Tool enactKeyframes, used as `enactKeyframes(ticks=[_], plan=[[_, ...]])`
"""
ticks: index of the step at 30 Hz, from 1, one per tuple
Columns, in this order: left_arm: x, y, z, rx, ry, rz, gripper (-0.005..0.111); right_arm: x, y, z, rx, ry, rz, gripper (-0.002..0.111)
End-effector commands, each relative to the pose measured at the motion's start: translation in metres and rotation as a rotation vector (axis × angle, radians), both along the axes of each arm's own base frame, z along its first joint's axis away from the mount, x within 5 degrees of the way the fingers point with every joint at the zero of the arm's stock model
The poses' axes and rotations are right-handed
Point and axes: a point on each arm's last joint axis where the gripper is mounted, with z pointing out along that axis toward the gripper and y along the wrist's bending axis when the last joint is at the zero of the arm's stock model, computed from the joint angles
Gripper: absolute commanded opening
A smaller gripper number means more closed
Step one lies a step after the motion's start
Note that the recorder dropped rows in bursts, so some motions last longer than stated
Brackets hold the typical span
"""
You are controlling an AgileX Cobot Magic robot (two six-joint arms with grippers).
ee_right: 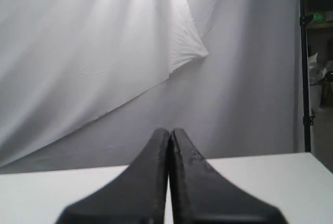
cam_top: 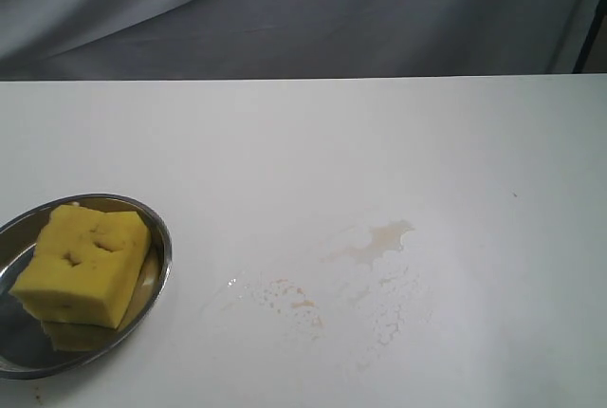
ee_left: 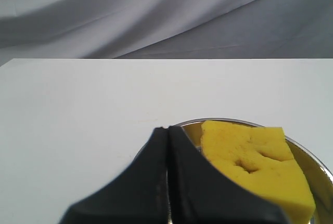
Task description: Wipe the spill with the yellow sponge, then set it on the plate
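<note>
The yellow sponge lies in the steel plate at the table's front left, its slit face up. Pale brownish smears of the spill and dried droplets mark the table's middle. Neither arm shows in the exterior view. In the left wrist view my left gripper is shut and empty, with the sponge on the plate just beside and beyond its tips. My right gripper is shut and empty too, facing the backdrop above the table.
A grey cloth backdrop hangs behind the white table. A dark stand rises at one side in the right wrist view.
</note>
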Motion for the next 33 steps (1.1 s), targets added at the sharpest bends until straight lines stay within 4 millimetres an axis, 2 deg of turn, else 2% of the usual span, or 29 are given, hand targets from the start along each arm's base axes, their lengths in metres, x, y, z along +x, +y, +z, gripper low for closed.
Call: enactKeyframes(ticks=[1, 3, 9, 12, 20, 28, 31, 33], plan=[[0.000, 0.000, -0.001, -0.006, -0.004, -0.003, 0.000, 0.003, 0.000, -0.027, -0.016, 0.134, -0.006, 0.000], [0.000, 0.000, -0.001, -0.006, -0.004, -0.003, 0.000, 0.002, 0.000, -0.036, -0.021, 0.231, -0.007, 0.000], [0.000, 0.000, -0.001, -0.006, -0.004, -0.003, 0.000, 0.001, -0.001, -0.046, -0.019, 0.336, -0.008, 0.000], [0.000, 0.000, -0.001, -0.006, -0.004, -0.003, 0.000, 0.000, 0.001, -0.049, 0.059, 0.375, 0.001, 0.000], [0.000, 0.000, -0.001, -0.006, -0.004, -0.003, 0.000, -0.013, 0.001, -0.046, 0.074, 0.294, 0.012, 0.000], [0.000, 0.000, -0.001, -0.006, -0.006, -0.004, 0.000, -0.013, 0.001, -0.049, 0.057, 0.323, 0.006, 0.000], [0.000, 0.000, -0.001, -0.006, -0.006, -0.004, 0.000, -0.015, -0.001, -0.055, -0.051, 0.388, -0.011, 0.000], [0.000, 0.000, -0.001, -0.006, -0.006, -0.004, 0.000, -0.015, -0.002, -0.055, -0.065, 0.392, -0.015, 0.000]])
